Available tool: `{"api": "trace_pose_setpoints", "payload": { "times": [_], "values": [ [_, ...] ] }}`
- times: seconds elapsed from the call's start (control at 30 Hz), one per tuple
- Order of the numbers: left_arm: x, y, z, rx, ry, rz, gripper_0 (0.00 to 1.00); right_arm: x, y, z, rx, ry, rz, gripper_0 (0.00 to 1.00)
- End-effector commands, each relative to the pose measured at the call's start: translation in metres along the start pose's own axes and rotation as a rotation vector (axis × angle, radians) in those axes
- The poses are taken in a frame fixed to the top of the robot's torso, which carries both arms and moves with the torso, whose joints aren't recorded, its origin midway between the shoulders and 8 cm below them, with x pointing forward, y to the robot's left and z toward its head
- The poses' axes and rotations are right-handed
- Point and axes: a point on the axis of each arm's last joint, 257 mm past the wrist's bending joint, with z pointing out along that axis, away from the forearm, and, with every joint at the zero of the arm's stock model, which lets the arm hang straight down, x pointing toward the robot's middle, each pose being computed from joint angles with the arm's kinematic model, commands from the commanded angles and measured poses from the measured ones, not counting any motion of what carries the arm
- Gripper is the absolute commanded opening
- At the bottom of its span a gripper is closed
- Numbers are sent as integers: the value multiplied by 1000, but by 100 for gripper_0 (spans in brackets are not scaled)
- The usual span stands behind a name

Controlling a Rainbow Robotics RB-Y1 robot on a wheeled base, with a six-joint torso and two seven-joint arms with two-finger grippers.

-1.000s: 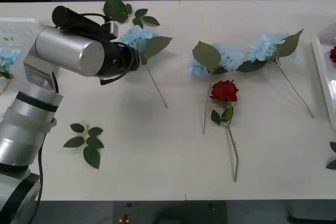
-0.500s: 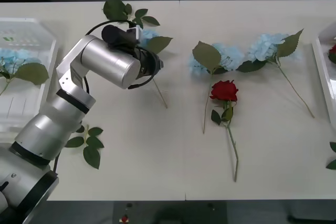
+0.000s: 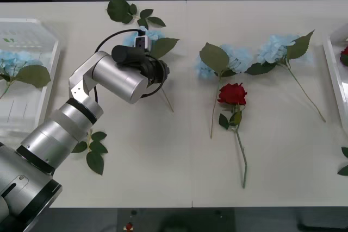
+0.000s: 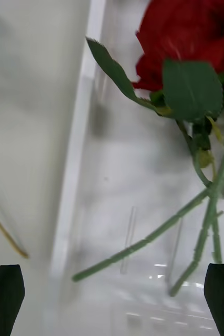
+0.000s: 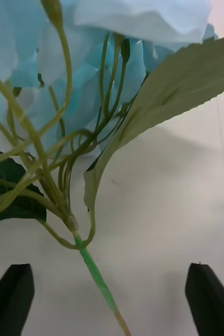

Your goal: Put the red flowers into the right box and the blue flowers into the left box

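**Blue flower stem between open left jaws**

Stem of a fluffy pale blue flower cluster [image 5: 85, 79] runs down between the black fingertips [image 5: 9, 299] of the left gripper [image 5: 109, 299], whose jaws stand wide apart and hold nothing. From the front, the left gripper [image 3: 155, 71] hangs over this bloom on the pale counter [image 3: 163, 161]. The right gripper [image 4: 112, 299], jaws also wide and empty, hovers above deep red roses [image 4: 190, 37] lying in the shallow white right box [image 4: 77, 157]. Another blue cluster lies in the white translucent left box [image 3: 32, 31].
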Motion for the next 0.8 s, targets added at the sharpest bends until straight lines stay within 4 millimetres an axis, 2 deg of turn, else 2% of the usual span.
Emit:
{"api": "trace_pose_setpoints", "payload": {
  "times": [0.03,0.1,0.13,0.17,0.27,0.43,0.6,0.7,0.73,0.8],
  "values": [
    [-39,-9,-3,26,-89,16,45,-55,23,-38,4,-45,22,100],
    [-41,-9,-2,30,-98,15,25,-60,37,-41,1,-39,28,100],
    [-39,-8,-1,31,-97,13,0,-65,52,-43,-5,-33,33,100],
    [-40,-9,-1,32,-98,15,0,-67,56,-44,-1,-32,34,100],
    [-39,-8,-1,30,-98,17,0,-75,89,-46,1,-18,34,100],
    [-39,-7,-1,31,-97,14,0,-82,128,-44,9,3,19,100],
    [-39,-8,-1,35,-95,11,0,-92,155,-35,72,16,-84,100],
    [-39,-7,-1,34,-94,14,0,-93,163,-29,85,17,-115,100],
    [-39,-7,-1,37,-92,9,0,-95,172,-20,87,10,-139,100],
    [-39,-9,-2,41,-92,6,0,-93,176,-11,103,10,-173,100]
  ]
}}
